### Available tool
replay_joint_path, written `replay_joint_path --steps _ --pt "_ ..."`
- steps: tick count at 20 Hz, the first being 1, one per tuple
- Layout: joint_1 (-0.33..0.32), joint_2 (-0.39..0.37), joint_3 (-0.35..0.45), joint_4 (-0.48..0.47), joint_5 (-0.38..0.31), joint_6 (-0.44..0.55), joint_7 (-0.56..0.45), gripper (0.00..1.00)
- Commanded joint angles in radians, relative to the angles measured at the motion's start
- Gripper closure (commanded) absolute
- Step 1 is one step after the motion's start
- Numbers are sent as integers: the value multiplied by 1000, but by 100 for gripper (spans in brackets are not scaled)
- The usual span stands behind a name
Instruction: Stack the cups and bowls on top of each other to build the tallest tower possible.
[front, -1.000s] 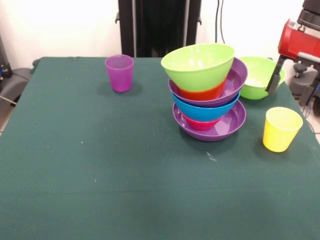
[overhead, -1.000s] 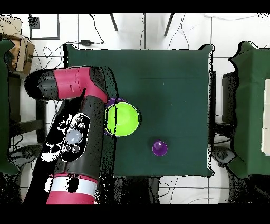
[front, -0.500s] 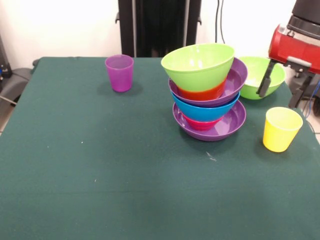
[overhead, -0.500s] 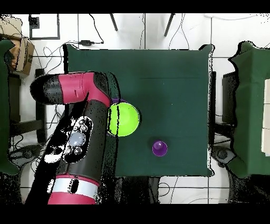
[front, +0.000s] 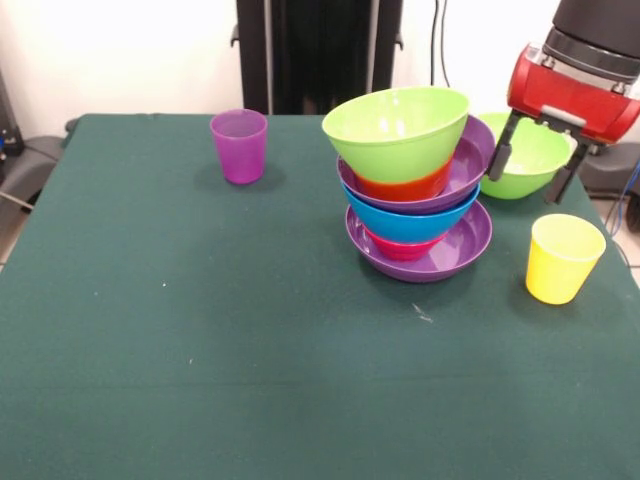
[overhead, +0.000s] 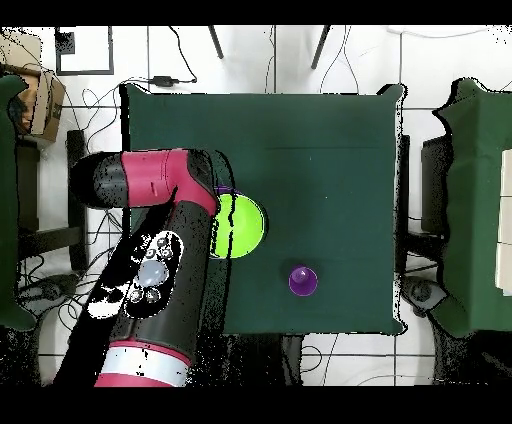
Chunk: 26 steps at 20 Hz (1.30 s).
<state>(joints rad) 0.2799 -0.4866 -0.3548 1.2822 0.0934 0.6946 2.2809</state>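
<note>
Worktop (front: 200, 360): dark green cloth, bare across the lower frame.

Yellow cup (front: 565, 257): right edge, upright, alone, well apart from the tower.

Tower (front: 415, 185): right of centre; wide purple bowl as base, then red-pink, large blue, second purple, orange-red, lime green bowl (front: 397, 127) on top, leaning a little leftward.

Loose lime green bowl (front: 528, 153): upper right, just behind the tower.

Purple cup (front: 239, 145): upper left of centre, upright, alone.

Pincer (front: 531, 172): upper right, released, fingers spread to either side of the loose green bowl. Over the last second it has moved leftward from the frame's edge to this bowl; judged the next piece to be grasped.
</note>
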Motion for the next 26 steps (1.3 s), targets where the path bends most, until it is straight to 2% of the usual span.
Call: replay_joint_path --steps 1,26 --pt "25 -8 49 85 20 -52 189 0" --pt "2 29 68 97 30 -147 160 0"
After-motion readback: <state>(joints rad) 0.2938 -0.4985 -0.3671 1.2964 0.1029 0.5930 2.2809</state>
